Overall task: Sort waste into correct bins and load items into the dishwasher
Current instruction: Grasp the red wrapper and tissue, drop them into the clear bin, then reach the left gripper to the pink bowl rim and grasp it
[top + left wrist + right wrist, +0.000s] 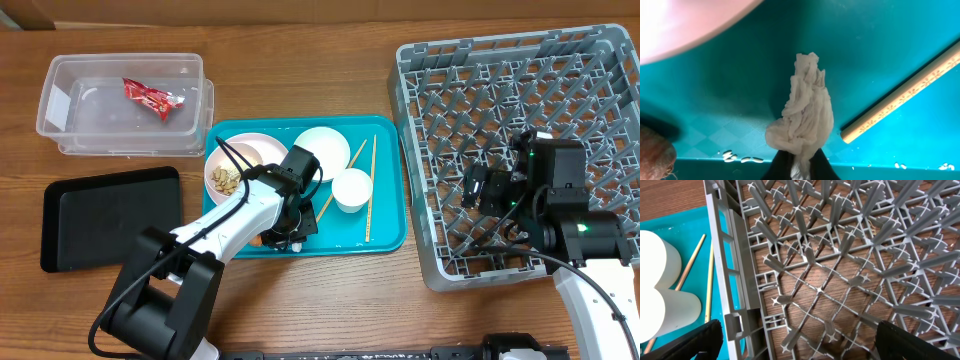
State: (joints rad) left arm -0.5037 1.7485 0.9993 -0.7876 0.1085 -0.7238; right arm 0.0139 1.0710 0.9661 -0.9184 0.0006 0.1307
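Observation:
My left gripper (291,232) (800,165) is low over the teal tray's front part, shut on the bottom of a white tissue wad (802,112). Beside it lie a wooden chopstick (905,95) and the orange-brown end of a carrot (655,157). The pale-pink bowl (235,165) holds beige nut shells. A white bowl (322,152), a small white cup (352,190) and two chopsticks (370,190) share the tray. The red wrapper (150,97) lies in the clear tub (70,120). My right gripper (480,187) (800,347) hangs open over the grey dish rack (560,70) (840,255), holding nothing.
The flat black tray (110,215) sits bare at the front left. The teal tray (390,235) lies between it and the rack, whose left wall (725,270) borders the tray. Rice-like crumbs (742,159) dot the tray's front lip.

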